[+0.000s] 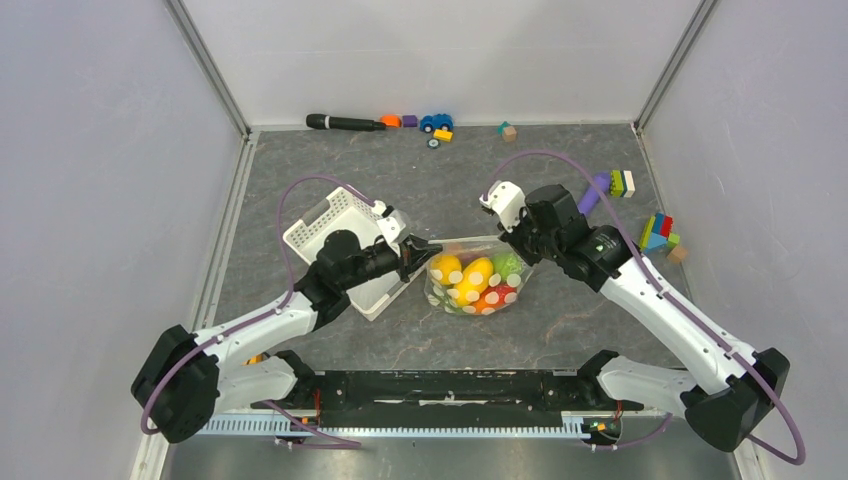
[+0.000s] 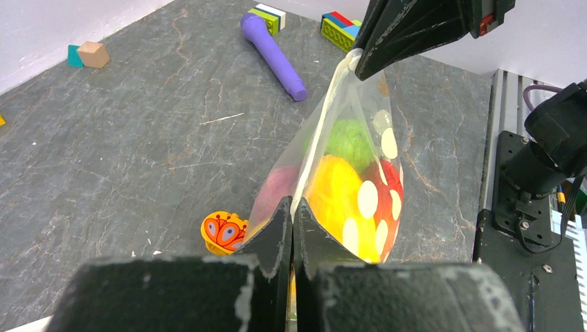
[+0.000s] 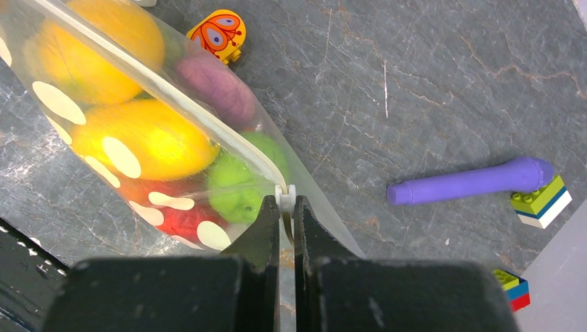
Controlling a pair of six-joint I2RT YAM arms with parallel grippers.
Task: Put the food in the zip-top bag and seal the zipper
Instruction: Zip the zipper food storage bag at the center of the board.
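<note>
Two tools clamped: your left gripper [image 1: 425,252] and right gripper [image 1: 510,232] pinch the zipper [image 3: 166,97] ends; wrist views alone show a butterfly block [image 2: 224,232], eight o'clock of the zip-top bag [image 2: 346,173] in the left one.

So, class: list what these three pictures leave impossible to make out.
- Whether the zipper is sealed: both wrist views look along it, and the top view is too small.
- Food deep in the zip-top bag: nearer pieces cover it in every view.
- Part of the white basket: the left arm covers it in the top view.

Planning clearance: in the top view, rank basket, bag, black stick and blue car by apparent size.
1. basket, partly hidden
2. bag
3. black stick
4. blue car
The last two lie farther away, so they may look smaller.
</note>
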